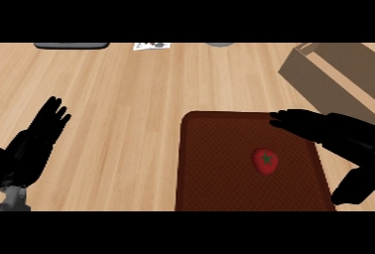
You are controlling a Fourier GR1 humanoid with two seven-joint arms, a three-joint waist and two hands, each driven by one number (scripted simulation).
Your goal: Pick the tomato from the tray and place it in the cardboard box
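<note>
Right robot hand [330, 131] at centre-right, spread wide over tray [219, 163], holding nothing; tomato [265, 161] lies just below-left of it. Needs to drop, curl round tomato w/o rolling it. Cardboard box [330, 74] upper right, contents not visible. Left robot hand [40, 131] resting open, left edge, over worktop [124, 89].

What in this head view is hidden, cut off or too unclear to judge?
- Open brown cardboard box: its right side is cut off by the picture's right edge, and its inside hardly shows.
- Dark brown woven tray: its upper right corner is hidden by the black right hand.
- Dark flat object, small printed card and grey item: cut off at the top, unidentifiable.
- Red tomato: fully visible, untouched.
</note>
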